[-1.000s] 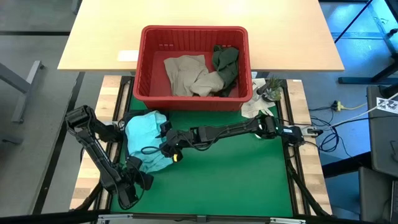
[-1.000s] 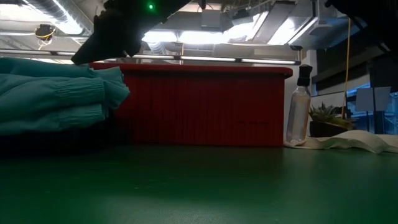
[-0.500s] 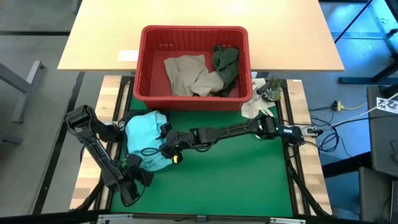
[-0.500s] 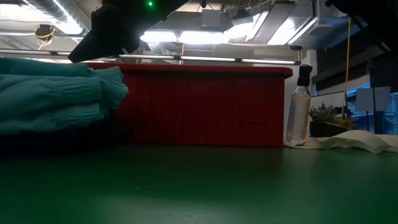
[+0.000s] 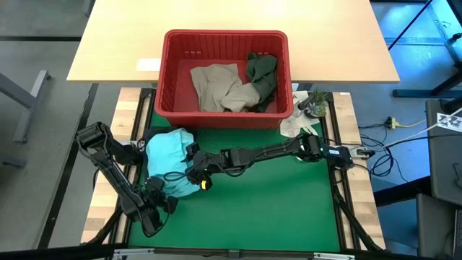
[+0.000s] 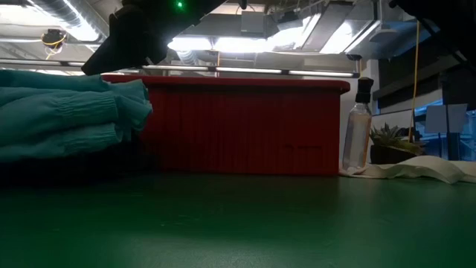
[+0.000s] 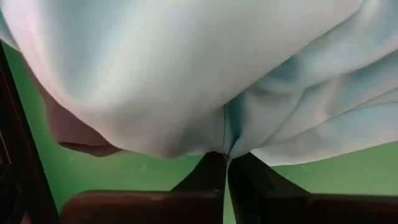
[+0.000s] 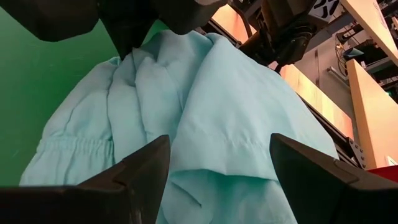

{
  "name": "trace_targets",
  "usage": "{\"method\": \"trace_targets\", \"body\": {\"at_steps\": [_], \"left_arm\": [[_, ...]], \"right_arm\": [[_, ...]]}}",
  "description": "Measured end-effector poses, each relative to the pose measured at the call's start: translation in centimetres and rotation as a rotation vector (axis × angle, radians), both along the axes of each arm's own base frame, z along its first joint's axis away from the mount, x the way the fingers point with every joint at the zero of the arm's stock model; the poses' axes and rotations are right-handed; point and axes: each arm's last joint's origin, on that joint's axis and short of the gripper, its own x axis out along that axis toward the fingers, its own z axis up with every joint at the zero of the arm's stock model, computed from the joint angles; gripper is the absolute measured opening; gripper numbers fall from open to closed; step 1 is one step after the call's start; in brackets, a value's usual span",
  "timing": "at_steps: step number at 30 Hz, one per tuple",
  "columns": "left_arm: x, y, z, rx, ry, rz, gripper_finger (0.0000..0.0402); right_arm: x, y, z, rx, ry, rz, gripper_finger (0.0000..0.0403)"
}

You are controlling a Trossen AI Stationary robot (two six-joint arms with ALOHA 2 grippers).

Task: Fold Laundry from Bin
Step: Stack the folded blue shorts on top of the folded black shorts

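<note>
The light teal garment (image 5: 164, 155) lies bunched on the green mat, left of centre, in front of the red bin (image 5: 225, 35). A beige garment (image 5: 216, 85) and a dark olive one (image 5: 262, 72) lie inside the bin. My left gripper (image 5: 164, 196) is at the teal garment's near edge, shut on the cloth (image 7: 186, 74). My right gripper (image 5: 192, 167) reaches in from the right. It stands open over the garment's right side, and its two fingers straddle the cloth (image 8: 205, 106). My left gripper pinches a bunched fold at the teal garment's near edge (image 7: 225, 140) between its two fingertips. The fingers slant steeply down from the table's near side. The garment rests on the mat. My right gripper hovers close over the cloth; whether it touches, I cannot tell.
A spray bottle (image 6: 358, 130), a small plant (image 5: 315, 103) and a white cloth (image 6: 416, 170) sit at the mat's far right corner beside the bin. A pale wooden table (image 5: 115, 43) lies beyond the bin. Bare green mat (image 5: 274, 209) stretches to the near right.
My left gripper has edged a little toward the teal garment's near edge and sunk slightly. The garment stays bunched where it was.
</note>
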Motion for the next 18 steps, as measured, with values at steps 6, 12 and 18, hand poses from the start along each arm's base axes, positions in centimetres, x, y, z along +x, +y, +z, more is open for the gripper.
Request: {"method": "trace_targets", "body": {"at_steps": [6, 12, 18], "left_arm": [[0.2, -0.4, 2.3, 0.045, 0.071, -0.032, 0.0002], [0.1, -0.6, 6.4, 0.103, 0.214, -0.046, 0.0001], [0.0, -0.7, 8.3, 0.100, 0.284, -0.070, 0.0001]], "right_arm": [[0.0, 0.0, 0.0, 0.000, -0.001, 0.000, 0.0276], [0.1, 0.0, 0.1, 0.002, -0.011, 0.000, 0.0276], [0.1, 0.0, 0.2, 0.006, -0.028, -0.001, 0.0276]]}}
